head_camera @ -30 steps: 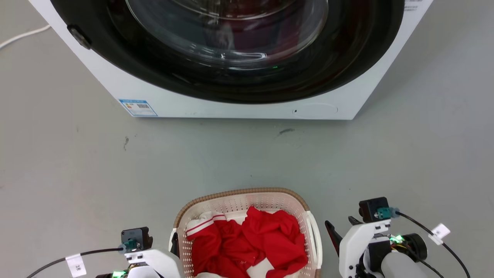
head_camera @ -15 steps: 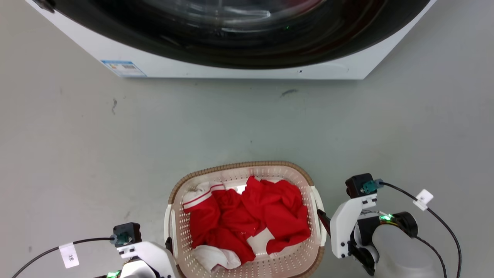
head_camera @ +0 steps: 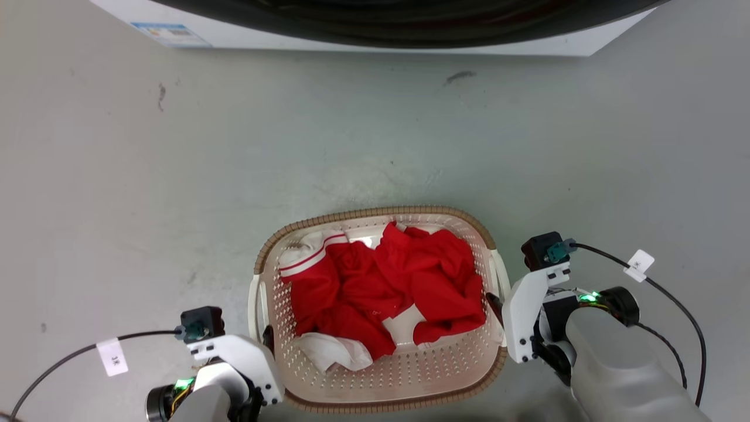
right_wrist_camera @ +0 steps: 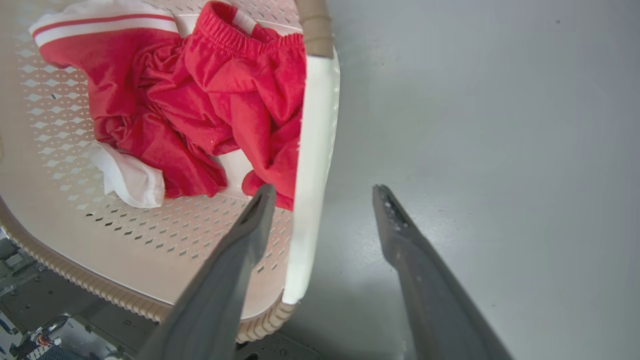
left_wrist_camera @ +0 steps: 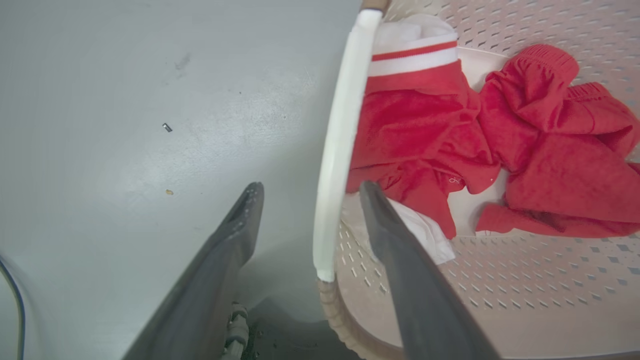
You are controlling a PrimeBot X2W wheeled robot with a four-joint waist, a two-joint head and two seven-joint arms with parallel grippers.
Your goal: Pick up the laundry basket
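Observation:
The laundry basket (head_camera: pixel 375 212), cream-white with a brown woven-look rim, stands on the grey floor low in the head view, holding red and white clothes (head_camera: pixel 381 287). My left gripper (head_camera: pixel 268 340) is open at the basket's left side. In the left wrist view, the left gripper (left_wrist_camera: pixel 311 185) straddles the white side handle (left_wrist_camera: pixel 345 125), one finger outside and one inside the basket wall (left_wrist_camera: pixel 500 30). My right gripper (head_camera: pixel 493 306) is open at the right side. In the right wrist view, the right gripper (right_wrist_camera: pixel 324 188) likewise straddles the other handle (right_wrist_camera: pixel 315 150), beside the perforated wall (right_wrist_camera: pixel 50 200).
The white base of a washing machine (head_camera: pixel 363 42) with its dark round door runs along the top edge of the head view. A blue label (head_camera: pixel 170 34) is stuck at its left corner. Black cables with white tags (head_camera: pixel 112 357) trail from both wrists. Bare floor surrounds the basket.
The head camera has tilted down, so the washing machine slid up the picture and the whole basket shows. Both grippers have come in against the basket's sides, fingers over the handles.

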